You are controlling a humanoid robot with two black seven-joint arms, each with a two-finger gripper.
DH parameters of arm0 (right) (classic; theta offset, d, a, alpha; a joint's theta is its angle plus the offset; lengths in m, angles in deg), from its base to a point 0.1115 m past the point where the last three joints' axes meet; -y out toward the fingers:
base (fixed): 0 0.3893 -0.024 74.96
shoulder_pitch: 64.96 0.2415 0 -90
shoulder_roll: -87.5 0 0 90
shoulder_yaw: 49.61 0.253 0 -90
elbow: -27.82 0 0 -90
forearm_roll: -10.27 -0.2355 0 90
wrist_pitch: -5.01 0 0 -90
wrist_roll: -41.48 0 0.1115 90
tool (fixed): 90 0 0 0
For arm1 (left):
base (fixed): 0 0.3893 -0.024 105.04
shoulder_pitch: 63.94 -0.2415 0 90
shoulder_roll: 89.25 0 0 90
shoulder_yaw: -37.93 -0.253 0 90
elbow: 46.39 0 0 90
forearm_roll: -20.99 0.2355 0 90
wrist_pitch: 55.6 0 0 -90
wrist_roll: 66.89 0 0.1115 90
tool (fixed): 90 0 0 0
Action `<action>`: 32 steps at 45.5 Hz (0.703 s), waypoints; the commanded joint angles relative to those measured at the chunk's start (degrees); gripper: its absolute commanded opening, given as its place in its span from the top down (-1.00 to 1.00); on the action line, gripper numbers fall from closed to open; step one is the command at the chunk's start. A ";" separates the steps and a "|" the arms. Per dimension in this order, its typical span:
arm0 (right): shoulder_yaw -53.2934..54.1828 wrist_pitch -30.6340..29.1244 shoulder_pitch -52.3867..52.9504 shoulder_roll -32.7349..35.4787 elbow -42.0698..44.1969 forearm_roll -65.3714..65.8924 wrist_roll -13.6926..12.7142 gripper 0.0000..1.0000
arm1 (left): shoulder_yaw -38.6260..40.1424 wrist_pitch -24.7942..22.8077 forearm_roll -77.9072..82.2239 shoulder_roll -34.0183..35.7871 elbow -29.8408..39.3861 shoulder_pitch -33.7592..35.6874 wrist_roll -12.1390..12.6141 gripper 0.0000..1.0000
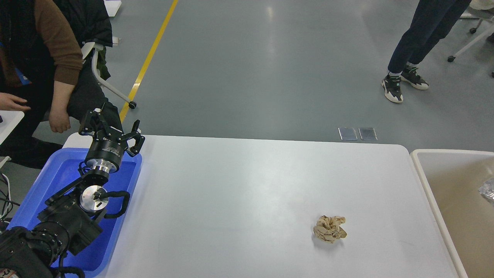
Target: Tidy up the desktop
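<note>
The white desktop (247,181) fills the middle of the head view. A crumpled ball of brown paper (329,228) lies on it at the front right. My left gripper (114,126) is open and empty. It is held above the far end of the blue tray (58,177) at the desktop's left edge, far from the paper ball. My right arm and gripper are out of view.
A beige white-rimmed bin (428,189) stands against the desktop's right edge, with a shiny silvery thing (487,191) showing inside it at the frame's edge. A seated person (46,58) is close behind the tray. Another person (409,58) stands on the floor at far right.
</note>
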State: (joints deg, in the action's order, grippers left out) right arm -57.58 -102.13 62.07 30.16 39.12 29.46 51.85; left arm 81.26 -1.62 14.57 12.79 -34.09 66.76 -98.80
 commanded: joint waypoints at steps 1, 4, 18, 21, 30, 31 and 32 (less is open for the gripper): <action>0.06 1.06 -2.66 -5.15 0.04 -3.98 -1.75 1.00 | 0.00 -0.01 0.00 0.00 0.00 -0.01 0.00 -1.00; 0.24 1.23 -2.75 -6.21 0.04 -4.16 -1.84 1.00 | 0.00 -0.01 0.00 0.00 0.00 -0.01 0.00 -1.00; 1.29 1.85 -2.83 -7.09 -0.05 -4.34 -2.37 1.00 | 0.00 -0.01 0.00 0.00 0.00 -0.01 0.00 -1.00; 1.29 1.94 -3.10 -7.09 -0.05 -4.51 -2.37 1.00 | 0.00 -0.01 0.00 0.00 0.00 -0.01 0.00 -1.00; 1.56 2.55 -3.10 -7.00 0.12 -4.60 -2.28 0.50 | 0.00 -0.01 0.00 0.00 0.00 -0.01 0.00 -1.00; 1.56 3.07 -3.10 -7.00 0.12 -4.60 -2.28 0.32 | 0.00 -0.01 0.00 0.00 0.00 -0.01 0.00 -1.00; 1.56 3.86 -3.10 -6.92 0.12 -4.69 -2.28 0.13 | 0.00 -0.01 0.00 0.00 0.00 -0.01 0.00 -1.00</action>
State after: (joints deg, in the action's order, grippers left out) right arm -56.32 -100.16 59.14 23.46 39.13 25.16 49.61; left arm 81.26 -1.63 14.57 12.79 -34.09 66.75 -98.80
